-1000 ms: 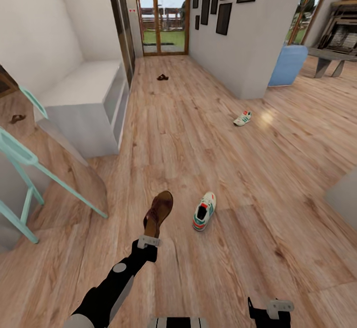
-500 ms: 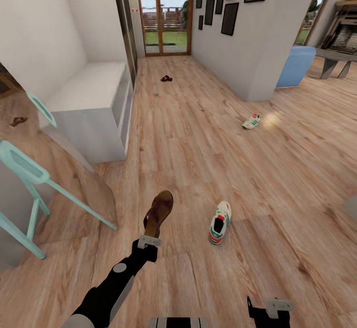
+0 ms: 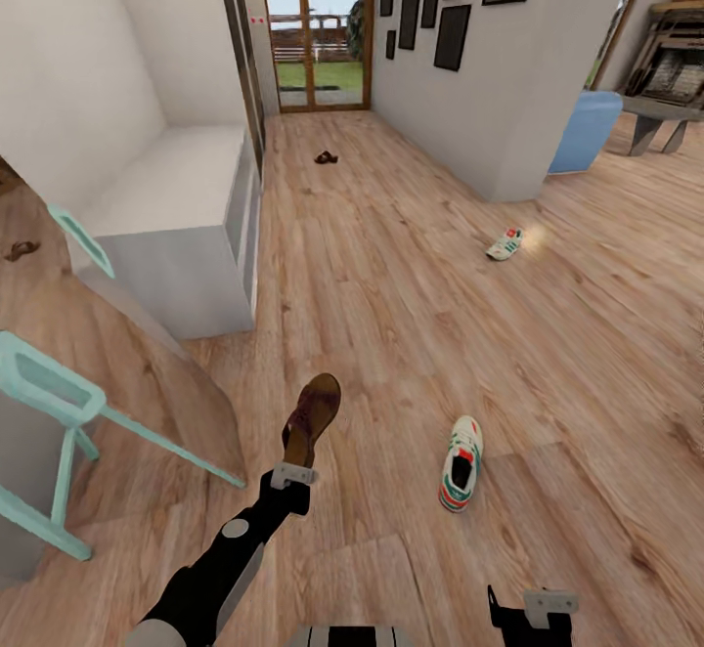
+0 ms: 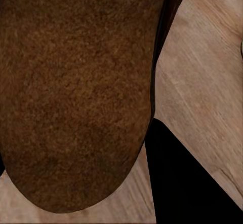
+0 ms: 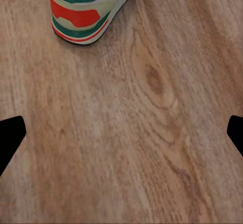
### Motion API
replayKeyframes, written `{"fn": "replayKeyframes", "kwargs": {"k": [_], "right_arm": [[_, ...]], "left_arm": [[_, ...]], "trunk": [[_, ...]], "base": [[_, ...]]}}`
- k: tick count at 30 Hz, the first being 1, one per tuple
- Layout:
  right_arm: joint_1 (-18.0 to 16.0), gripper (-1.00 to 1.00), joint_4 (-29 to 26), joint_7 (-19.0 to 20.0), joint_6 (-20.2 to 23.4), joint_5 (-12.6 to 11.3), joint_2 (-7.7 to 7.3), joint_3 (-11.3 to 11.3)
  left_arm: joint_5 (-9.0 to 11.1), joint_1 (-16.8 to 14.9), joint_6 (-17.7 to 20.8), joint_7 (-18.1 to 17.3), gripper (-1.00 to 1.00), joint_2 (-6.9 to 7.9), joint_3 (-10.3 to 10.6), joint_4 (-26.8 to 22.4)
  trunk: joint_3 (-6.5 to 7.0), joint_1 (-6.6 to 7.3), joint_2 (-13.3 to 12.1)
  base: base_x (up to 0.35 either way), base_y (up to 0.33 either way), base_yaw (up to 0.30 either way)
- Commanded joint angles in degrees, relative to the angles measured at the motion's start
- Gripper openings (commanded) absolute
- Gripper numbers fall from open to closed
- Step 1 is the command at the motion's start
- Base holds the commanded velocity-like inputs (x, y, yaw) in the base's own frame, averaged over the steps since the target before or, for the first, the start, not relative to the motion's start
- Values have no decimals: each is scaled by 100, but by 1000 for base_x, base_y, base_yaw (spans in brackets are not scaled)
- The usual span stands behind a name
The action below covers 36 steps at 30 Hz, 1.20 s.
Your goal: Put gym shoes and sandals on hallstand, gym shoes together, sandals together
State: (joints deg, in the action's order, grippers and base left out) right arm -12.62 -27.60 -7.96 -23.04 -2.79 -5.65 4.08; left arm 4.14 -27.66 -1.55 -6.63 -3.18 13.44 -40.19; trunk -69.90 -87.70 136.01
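Observation:
My left gripper is shut on a dark brown sandal, held up above the corridor floor; its sole fills most of the left wrist view. The second sandal lies far down the corridor near the glass door. One gym shoe lies on the floor just right of the held sandal, and its heel shows ahead of my open right gripper. The other gym shoe lies further off near the wall corner. The pale hallstand stands at the left wall.
A teal frame and a leaning mirror stand at the near left. A picture wall bounds the corridor on the right, with a blue chair beyond it. My right gripper hangs low at the bottom right.
The whole picture has shifted, so the camera has turned left: the near gym shoe now sits further right in view. The sandal stays in my left gripper, unchanged.

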Motion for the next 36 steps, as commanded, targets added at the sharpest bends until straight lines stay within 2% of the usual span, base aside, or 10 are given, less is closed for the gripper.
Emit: {"fn": "replayKeyframes", "kwargs": {"k": [1,12,30,36], "right_arm": [[-4,100,4,-39,-16,-29,-6,44],[-4,100,9,-39,-16,-29,-6,41],[-4,100,28,-39,-16,-29,-6,45],[-4,100,35,-39,-16,-29,-6,48]], "left_arm": [[25,-2,-16,-14,-100,2,7,3],[25,0,-38,-14,-100,-6,9,3],[28,-2,-43,-14,-100,-7,6,3],[68,-2,-46,-19,-100,3,-6,3]], "trunk": [[-3,-2,1],[20,-2,1],[93,-2,1],[131,-2,1]], "base": [[276,206,-245],[316,60,-282],[9,0,-281],[124,91,-244]]}}
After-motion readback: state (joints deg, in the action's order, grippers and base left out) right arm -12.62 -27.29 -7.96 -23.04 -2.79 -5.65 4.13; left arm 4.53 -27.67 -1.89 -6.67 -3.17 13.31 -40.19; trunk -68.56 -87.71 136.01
